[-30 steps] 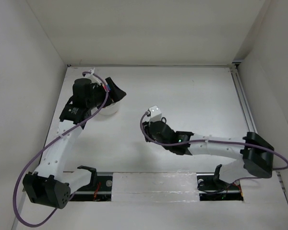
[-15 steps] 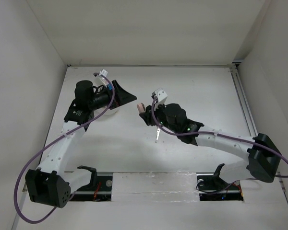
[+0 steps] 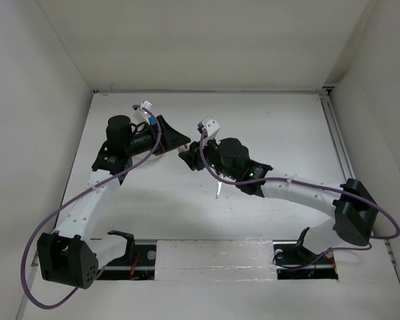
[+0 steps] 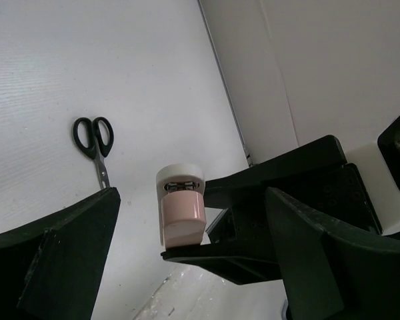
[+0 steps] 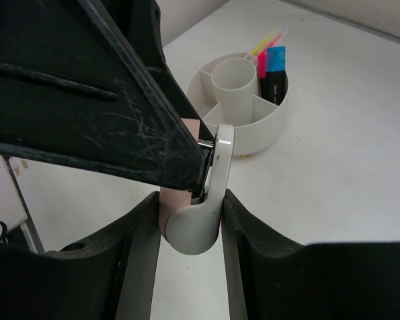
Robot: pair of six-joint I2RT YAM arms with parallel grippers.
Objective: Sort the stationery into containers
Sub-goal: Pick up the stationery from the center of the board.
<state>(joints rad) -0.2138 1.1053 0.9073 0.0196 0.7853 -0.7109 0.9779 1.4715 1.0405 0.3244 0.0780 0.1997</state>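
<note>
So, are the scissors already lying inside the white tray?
No, the scissors lie flat on the table surface itself, with no walls around them.

The white table (image 3: pixel 287 127) carries a round tray (image 5: pixel 260 133) at its far left. Black-handled scissors (image 4: pixel 93 143) lie flat to the tray's right, well apart, nearer the arm bases.

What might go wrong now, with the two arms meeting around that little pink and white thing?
1. The right fingers hold the white-pink piece in the air; it might slip and drop to the table if a hand-over is mistimed.
2. The open left fingers sit close on either side of it, so the two arms' fingers might knock together.
</note>
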